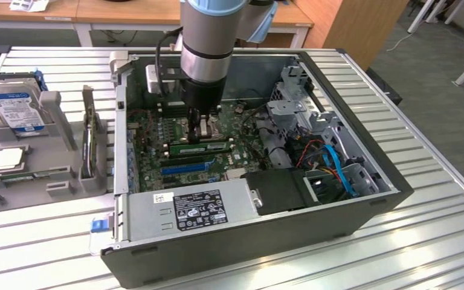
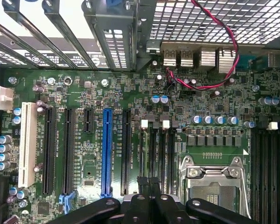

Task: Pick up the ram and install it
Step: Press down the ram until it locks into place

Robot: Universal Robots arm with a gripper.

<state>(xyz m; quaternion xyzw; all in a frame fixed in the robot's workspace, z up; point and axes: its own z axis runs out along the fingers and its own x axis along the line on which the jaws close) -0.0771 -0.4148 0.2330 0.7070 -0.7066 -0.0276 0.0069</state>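
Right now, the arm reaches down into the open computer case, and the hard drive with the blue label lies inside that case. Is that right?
Not quite. The arm does reach down into the open computer case, but the hard drive with the blue label is outside it, standing in the grey holder at the exterior view's left. The exterior view shows this.

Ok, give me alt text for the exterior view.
A robot arm reaches down into an open computer case, its shut gripper just above the motherboard, where a ram stick sits in a slot. At the exterior view's left, a grey tray holds a hard drive.
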